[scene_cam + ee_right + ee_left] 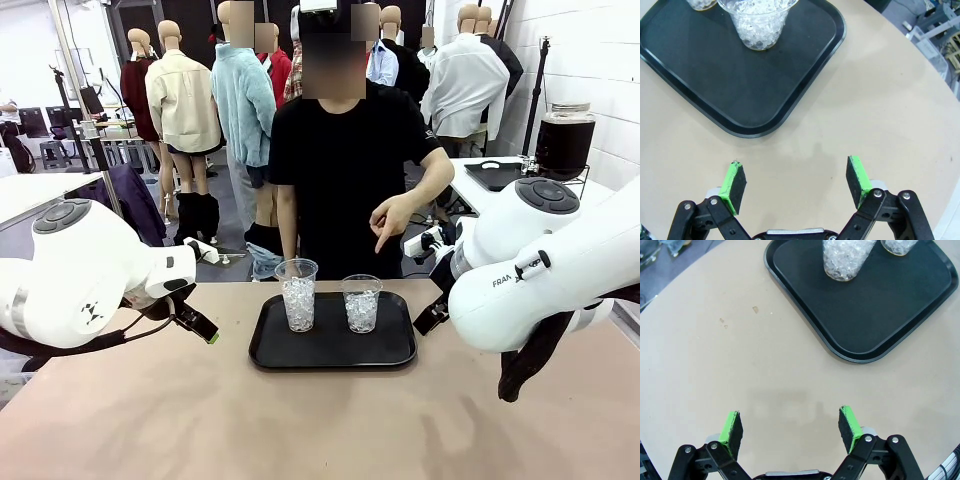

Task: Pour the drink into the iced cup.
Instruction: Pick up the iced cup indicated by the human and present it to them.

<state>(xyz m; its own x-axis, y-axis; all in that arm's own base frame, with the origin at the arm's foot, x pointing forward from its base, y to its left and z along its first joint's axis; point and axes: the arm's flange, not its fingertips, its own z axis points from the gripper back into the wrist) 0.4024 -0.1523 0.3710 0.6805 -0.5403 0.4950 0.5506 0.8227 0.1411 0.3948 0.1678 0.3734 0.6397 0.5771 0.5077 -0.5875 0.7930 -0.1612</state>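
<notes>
Our left gripper (200,325) and right gripper (432,316) hang wide open and empty, flanking the tray (330,362) in the front view. The iced cups (297,295) on it hold only ice, and the drink (563,148) sits in its jar (570,108) far right. In the left wrist view, then the right, each gripper gapes over the table (790,360). We judge nothing poured yet.

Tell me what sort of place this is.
Probably a robot lab set up for serving drinks: the left arm and right arm flank a table with a tray of iced cups, a person opposite, and a jar of dark drink behind.
</notes>
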